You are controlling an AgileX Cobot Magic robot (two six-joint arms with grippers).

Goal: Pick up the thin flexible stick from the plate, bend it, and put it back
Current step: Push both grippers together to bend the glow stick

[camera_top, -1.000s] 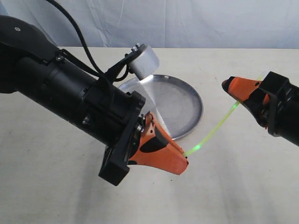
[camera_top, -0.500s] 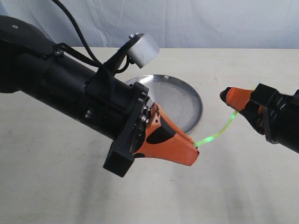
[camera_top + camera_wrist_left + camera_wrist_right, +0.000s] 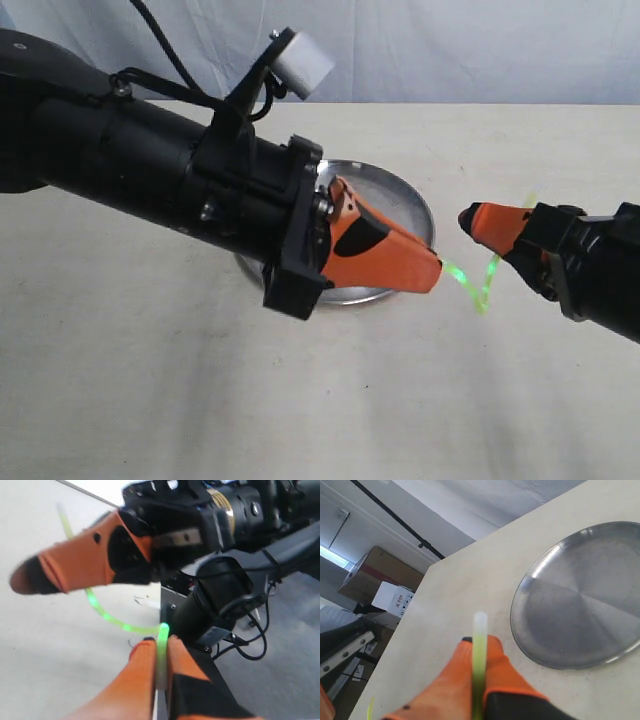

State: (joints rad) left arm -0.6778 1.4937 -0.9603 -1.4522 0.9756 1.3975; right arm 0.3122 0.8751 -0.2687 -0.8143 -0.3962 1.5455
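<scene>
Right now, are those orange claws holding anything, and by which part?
Yes. The left claw and the right claw each pinch the thin glowing green stick near one of its ends, and it bows in a curve between them.

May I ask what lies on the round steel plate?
Nothing shows on the round steel plate, partly covered by the left gripper. It and the right gripper hold the thin green stick.

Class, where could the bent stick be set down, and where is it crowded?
The plate is bare inside, as is the table in the exterior view's foreground. Crowded: beside the plate, where left gripper and right gripper hold the stick.
</scene>
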